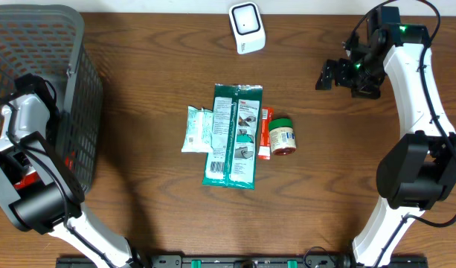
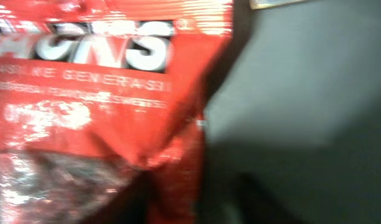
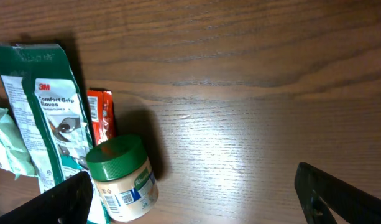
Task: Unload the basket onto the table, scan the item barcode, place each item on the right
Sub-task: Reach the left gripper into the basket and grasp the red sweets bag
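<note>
**Editor:** Red packet [image 2: 97,81] pressed right up to the left wrist lens. What are we looking at?

**Photographer:** Crinkled foil with white lettering, only partly readable, and no barcode on the face that shows. From above, the wooden desk [image 1: 153,67] carries a grey basket [image 1: 42,30] at its left end, and the left arm [image 1: 23,119] reaches into it. A little red shows through the mesh, so I judge the packet is inside the basket. Whether that arm's jaws are clenched on it I cannot tell, because the view is too close and too blurred.

**Editor:** And the other arm?

**Photographer:** The right arm [image 1: 417,89] hangs over the far right of the desk, jaws spread wide with nothing between them and only bare wood below.

**Editor:** What else is laid out?

**Photographer:** Mid-desk, a green glove pack [image 1: 233,134] lies flat with a pale sachet [image 1: 196,129] touching its left edge. A slim orange-red packet [image 1: 264,134] runs along its right side, and a green-lidded jar [image 1: 282,136] sits just beside that, apparently on its side. The white scanner [image 1: 247,28] stands well apart at the far edge.

**Editor:** How far along is the job?

**Photographer:** Early, by my reading. Nothing is held before the scanner. Still to do: lift the packet out, find its barcode and turn it to the scanner.
</note>
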